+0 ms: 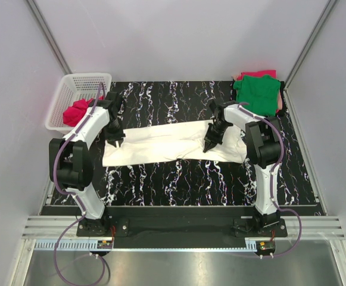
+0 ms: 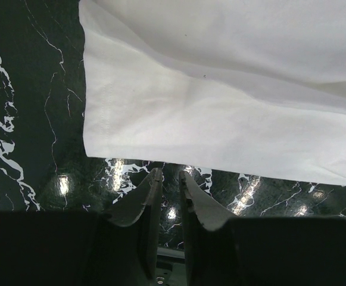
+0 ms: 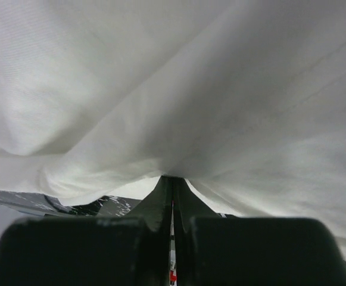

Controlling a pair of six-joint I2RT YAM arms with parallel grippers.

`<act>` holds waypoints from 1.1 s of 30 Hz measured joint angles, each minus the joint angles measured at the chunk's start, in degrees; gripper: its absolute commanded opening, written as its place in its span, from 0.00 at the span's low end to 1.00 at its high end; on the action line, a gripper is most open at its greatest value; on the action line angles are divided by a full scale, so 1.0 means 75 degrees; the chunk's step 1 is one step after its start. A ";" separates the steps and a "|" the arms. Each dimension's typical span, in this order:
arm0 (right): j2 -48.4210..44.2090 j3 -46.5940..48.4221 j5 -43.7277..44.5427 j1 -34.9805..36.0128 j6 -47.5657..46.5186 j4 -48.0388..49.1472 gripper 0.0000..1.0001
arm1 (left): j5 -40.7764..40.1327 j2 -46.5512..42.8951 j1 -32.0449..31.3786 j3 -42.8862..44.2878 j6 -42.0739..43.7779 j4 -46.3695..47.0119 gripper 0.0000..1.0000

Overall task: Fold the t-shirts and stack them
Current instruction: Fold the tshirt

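Desk (image 1: 184,185): black, white-veined; carries all the items.
White t-shirt (image 1: 161,146): spread across the desk centre, between both arms.
Basket (image 1: 83,76): white, far-left corner, holding a red garment (image 1: 77,111).
Green t-shirt (image 1: 257,92): far-right corner, lying on pinkish-red cloth (image 1: 253,74).
Right jaws: closed, pinching a fold of the white t-shirt near its right end.
Left jaws: slightly parted, empty, over the shirt's left end.

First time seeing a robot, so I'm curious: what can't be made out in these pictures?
Top view: red cloth bunched in the basket; kind unclear.
Top view: red fabric mostly covered by the green shirt.
Right wrist view: white shirt fills nearly everything.
Left wrist view: shirt runs off the frame.
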 measured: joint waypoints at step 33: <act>0.0903 0.3063 0.1565 0.0023 -0.0522 -0.1055 0.00 | -0.0009 0.0000 0.0000 -0.0017 0.0152 0.0038 0.21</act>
